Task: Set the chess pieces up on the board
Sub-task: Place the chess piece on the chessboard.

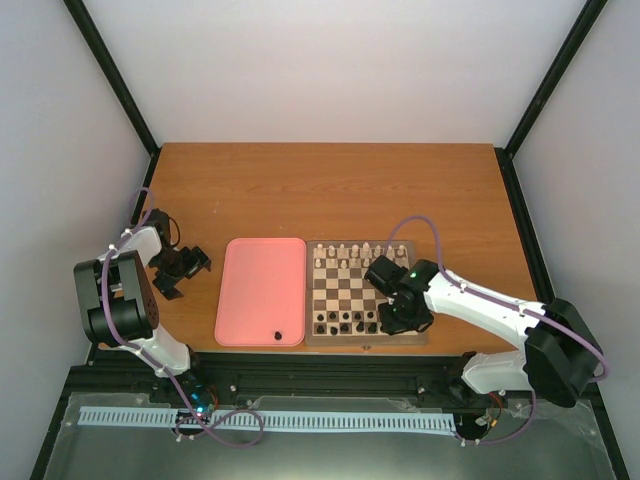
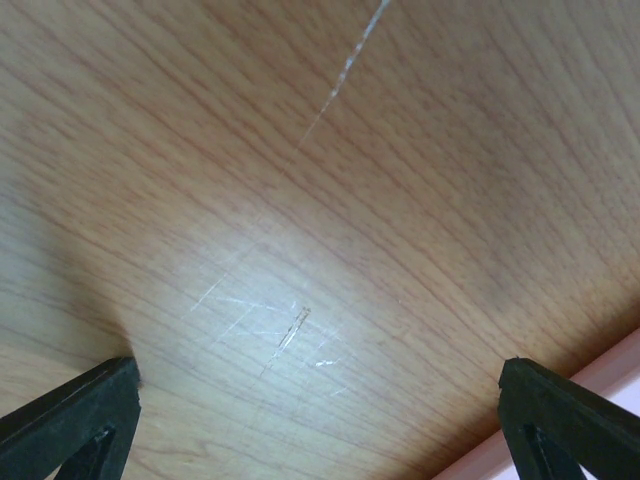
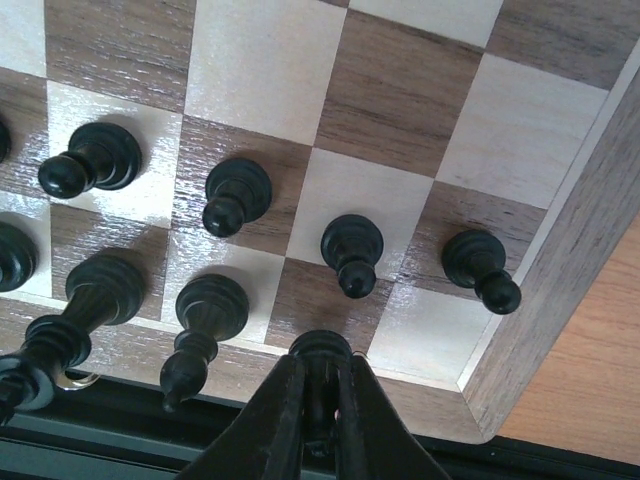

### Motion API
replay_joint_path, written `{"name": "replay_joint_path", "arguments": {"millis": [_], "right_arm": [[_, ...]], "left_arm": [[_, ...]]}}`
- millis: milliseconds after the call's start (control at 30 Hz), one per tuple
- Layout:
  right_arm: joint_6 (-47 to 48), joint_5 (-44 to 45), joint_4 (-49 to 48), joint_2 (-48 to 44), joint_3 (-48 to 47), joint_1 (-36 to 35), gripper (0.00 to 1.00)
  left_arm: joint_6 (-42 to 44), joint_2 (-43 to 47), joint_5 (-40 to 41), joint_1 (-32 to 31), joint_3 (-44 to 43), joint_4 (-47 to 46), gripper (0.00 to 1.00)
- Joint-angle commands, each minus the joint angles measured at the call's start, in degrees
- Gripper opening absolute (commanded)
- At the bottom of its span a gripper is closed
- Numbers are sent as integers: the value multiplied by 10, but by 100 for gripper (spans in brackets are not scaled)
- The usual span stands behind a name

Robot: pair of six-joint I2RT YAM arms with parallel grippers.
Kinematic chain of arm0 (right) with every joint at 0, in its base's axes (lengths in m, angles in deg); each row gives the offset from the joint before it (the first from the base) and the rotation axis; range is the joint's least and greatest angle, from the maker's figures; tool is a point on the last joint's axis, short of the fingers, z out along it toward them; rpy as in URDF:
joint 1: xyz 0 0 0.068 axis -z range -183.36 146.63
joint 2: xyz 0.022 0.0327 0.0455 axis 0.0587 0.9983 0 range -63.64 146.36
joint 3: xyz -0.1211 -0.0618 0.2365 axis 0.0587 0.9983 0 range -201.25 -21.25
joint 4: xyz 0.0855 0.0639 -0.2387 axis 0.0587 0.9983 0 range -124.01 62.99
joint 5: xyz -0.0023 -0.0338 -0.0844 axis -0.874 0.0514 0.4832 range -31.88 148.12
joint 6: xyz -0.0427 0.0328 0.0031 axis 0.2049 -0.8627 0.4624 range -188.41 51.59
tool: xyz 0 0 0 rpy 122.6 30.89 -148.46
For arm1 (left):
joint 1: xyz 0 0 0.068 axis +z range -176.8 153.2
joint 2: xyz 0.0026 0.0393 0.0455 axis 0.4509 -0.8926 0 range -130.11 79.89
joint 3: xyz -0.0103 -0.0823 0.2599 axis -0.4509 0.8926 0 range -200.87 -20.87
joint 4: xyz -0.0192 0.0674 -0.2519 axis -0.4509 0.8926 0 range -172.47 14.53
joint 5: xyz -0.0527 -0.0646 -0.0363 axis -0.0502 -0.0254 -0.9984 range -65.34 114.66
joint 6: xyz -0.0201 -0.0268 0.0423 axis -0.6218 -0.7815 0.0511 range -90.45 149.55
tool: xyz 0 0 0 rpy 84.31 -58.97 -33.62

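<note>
At the near right end of the square wooden checkered chessboard (image 3: 545,300), the right arm's black two-finger gripper (image 3: 320,385) is pinched together on a small dark brown chess piece (image 3: 320,348). Only the piece's rounded end shows beyond the fingertips. It appears upright, its long axis in line with the fingers, over the nearest rank on the square next to the corner. Whether it touches the wood cannot be told. To its right the pale corner square (image 3: 425,340) is bare, to its left a dark turned piece (image 3: 200,325) stands just beside, and a dark pawn (image 3: 352,250) stands straight ahead. A straight lowering looks right, with little room sideways. One last dark figurine (image 1: 279,334) lies on the plain pink rectangular tray (image 1: 255,280), nearer the left gripper (image 1: 182,266), whose fingers stand wide apart over the wooden table (image 2: 300,200).
</note>
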Motion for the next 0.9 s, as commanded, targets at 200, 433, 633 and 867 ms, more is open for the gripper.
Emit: {"name": "replay_joint_path", "arguments": {"millis": [200,433,633,867], "right_arm": [[8,7,-12,9,6,9,12],[10,5,-12,13,4,9,17],[12,-1,-12,9,3,9,18],[7,5,6,-14,-28,9,26]], "left_arm": [[6,-10,5,-2,-11,-5,100],[6,-9,4,-2,-10,-5,100],[6,-9,4,-2,-11,-5,100],[5,-9,4,-2,-12,-3,100]]}}
